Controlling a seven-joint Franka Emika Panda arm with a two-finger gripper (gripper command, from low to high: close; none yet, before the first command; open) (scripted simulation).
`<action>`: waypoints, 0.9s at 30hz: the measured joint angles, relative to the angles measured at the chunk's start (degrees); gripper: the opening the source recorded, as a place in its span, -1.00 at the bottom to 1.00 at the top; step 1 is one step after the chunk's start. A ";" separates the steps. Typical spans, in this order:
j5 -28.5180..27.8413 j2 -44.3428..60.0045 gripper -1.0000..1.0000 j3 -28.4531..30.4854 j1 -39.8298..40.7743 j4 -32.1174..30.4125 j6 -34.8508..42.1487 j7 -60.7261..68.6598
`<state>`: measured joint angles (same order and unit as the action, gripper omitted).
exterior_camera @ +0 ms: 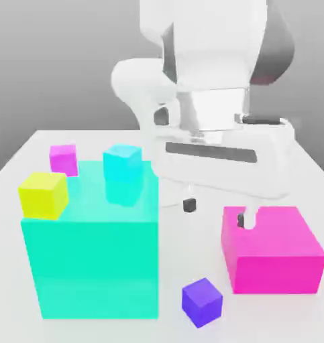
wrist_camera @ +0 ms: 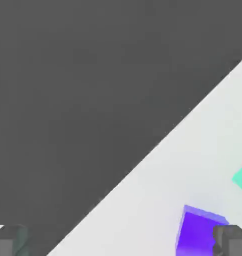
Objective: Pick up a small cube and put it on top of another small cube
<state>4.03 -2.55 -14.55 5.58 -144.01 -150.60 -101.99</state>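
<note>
Purple cube: one, small and matte, sitting on the white table near the front edge, between the big teal block and the pink block, touching neither; in the hand view it lies on the table just beside one fingertip.
Small cubes, count: four — purple, cyan, magenta, yellow.
Cyan cube: rests on top of the big teal block, toward its far edge.
Yellow cube: at the teal block's upper corner on the exterior view's left.
Magenta cube: on the table behind the teal block, on the exterior view's left.
Large blocks, count: two — one teal, tall and smooth with a faint sheen; one pink, lower, on the exterior view's right.
Arm: one white Franka arm, rising behind the blocks and folded so the hand points down over the table.
Gripper: fingers spread wide, nothing between them; one dark fingertip hangs between the two big blocks, the other sits at the pink block's far top edge.
Table: flat, plain white, against a grey backdrop.
</note>
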 joint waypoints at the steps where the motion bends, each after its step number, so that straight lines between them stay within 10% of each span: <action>1: -1.02 2.11 0.00 0.00 -0.32 -0.81 -1.17 -3.10; 10: -13.30 20.62 0.00 7.14 -6.20 -4.11 -15.29 -19.45; 11: -13.96 22.40 -1.00 8.08 -6.98 -3.79 -16.76 -19.99; 27: -7.88 7.07 -1.00 2.89 -5.71 -3.98 -1.48 -9.27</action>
<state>-3.86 4.52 -11.66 -0.13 -147.98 -152.08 -111.26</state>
